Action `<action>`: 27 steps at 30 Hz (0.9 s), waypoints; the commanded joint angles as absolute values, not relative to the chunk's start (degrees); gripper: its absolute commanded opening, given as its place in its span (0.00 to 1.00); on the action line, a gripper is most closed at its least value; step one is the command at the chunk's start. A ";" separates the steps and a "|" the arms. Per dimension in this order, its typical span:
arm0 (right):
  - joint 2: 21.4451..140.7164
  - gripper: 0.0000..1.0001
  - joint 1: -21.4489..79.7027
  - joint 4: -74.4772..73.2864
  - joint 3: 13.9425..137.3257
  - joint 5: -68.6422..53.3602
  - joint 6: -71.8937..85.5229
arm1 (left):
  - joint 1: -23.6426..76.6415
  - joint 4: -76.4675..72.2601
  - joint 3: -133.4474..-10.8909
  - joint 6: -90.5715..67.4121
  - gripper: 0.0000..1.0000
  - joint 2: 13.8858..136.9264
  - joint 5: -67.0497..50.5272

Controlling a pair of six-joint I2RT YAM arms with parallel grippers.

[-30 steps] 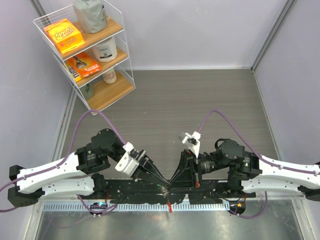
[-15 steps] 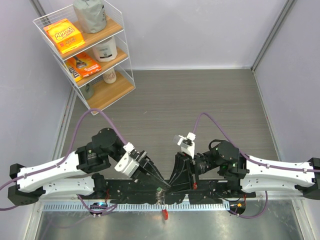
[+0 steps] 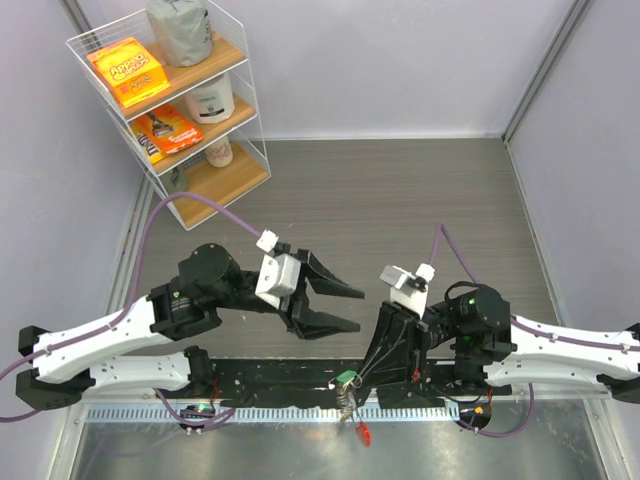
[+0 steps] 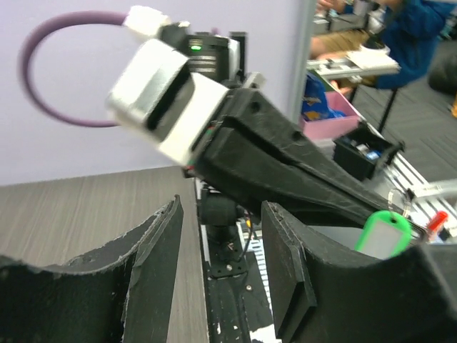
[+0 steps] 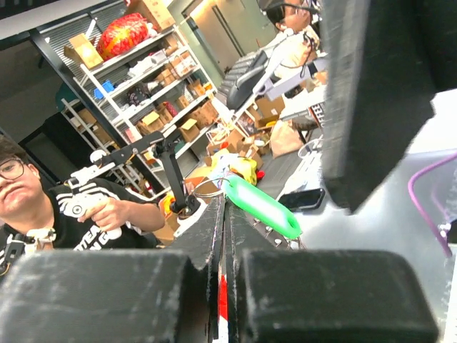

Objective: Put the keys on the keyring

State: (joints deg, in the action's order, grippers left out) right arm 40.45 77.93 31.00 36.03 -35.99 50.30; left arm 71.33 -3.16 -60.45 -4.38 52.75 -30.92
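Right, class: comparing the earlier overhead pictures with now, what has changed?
The left gripper let go, opened and drew back from the near edge. The right gripper shifted slightly right, staying shut on the keyring, green key attached. Shelf unchanged.

Arms on the bench: two, the left arm (image 3: pixel 110 345) and the right arm (image 3: pixel 560 345). Each carries one gripper, so two in all, the left gripper (image 3: pixel 355 310) and the right gripper (image 3: pixel 352 378), and each trails one purple cable (image 3: pixel 185 197), two cables counted. Near edge, centre: one keyring (image 3: pixel 348 402) with one red-headed key (image 3: pixel 362 432), and one green-headed key (image 3: pixel 345 378) that I can make out. Far left: one wire rack (image 3: pixel 225 185) of three wooden shelves, holding two orange boxes (image 3: pixel 128 70), one grey bag (image 3: pixel 180 30) and two white containers (image 3: pixel 210 100).
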 commanded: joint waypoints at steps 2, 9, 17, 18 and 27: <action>38.15 0.05 78.22 40.51 35.60 -31.21 49.39 | 71.10 5.87 -66.00 -10.89 0.54 50.36 -14.69; 36.12 0.05 78.13 44.29 34.63 -26.28 48.34 | 71.02 13.70 -66.80 -19.67 0.50 44.13 -3.36; 33.57 0.05 78.13 48.33 32.70 -18.99 46.50 | 71.10 16.71 -64.52 -32.77 0.45 36.31 -3.07; 34.01 0.06 78.13 50.34 32.52 -18.72 46.32 | 71.10 15.83 -63.90 -34.35 0.45 35.95 -3.77; 34.90 0.05 78.13 62.13 28.57 -12.75 39.92 | 71.02 5.90 -61.96 -37.00 0.46 37.17 -12.83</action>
